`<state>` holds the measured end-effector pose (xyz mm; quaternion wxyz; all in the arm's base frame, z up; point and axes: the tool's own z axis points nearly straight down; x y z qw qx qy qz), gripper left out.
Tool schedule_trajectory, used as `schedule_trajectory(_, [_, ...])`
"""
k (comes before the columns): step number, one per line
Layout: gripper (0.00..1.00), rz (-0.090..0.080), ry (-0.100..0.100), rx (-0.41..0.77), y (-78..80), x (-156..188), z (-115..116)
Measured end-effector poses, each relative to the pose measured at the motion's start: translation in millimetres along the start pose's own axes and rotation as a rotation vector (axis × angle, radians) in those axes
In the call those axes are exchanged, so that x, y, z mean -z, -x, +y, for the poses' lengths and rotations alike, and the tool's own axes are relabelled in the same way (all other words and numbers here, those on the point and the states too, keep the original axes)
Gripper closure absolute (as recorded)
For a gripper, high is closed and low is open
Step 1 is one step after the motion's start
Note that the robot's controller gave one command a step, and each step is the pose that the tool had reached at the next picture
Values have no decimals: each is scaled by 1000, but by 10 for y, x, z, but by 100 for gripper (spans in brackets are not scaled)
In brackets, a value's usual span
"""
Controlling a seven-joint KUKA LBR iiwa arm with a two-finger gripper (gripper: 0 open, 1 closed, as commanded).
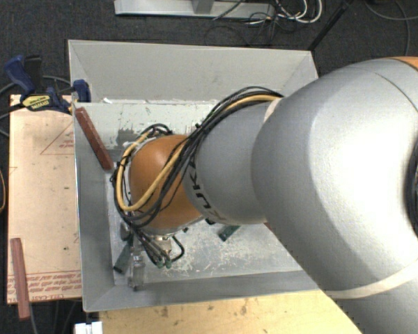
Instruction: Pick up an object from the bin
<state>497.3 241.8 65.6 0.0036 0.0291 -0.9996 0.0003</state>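
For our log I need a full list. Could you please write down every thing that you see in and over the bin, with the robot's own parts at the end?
bin: one, grey metal, middle of the view
strip: one, reddish-brown, slanting along the bin's left wall, far end
small piece: one, dark green, on the bin floor at the arm's edge, partly hidden; kind unclear
arm: one, grey, reaching in from the right over most of the bin
wrist cover: one, orange, over the bin's left half
cables: a bundle, black and yellow, looped round the cover
hand: one, dark metal, low in the bin's near left corner
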Motion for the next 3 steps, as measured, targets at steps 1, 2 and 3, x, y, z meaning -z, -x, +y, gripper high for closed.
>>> schedule_trajectory(1, [100,-7,2,-6,38,44,-6])
schedule_trajectory(2, [100,-15,2,90,585,226,-99])
schedule_trajectory(3, [100,-20,4,80,806,1531,-100])
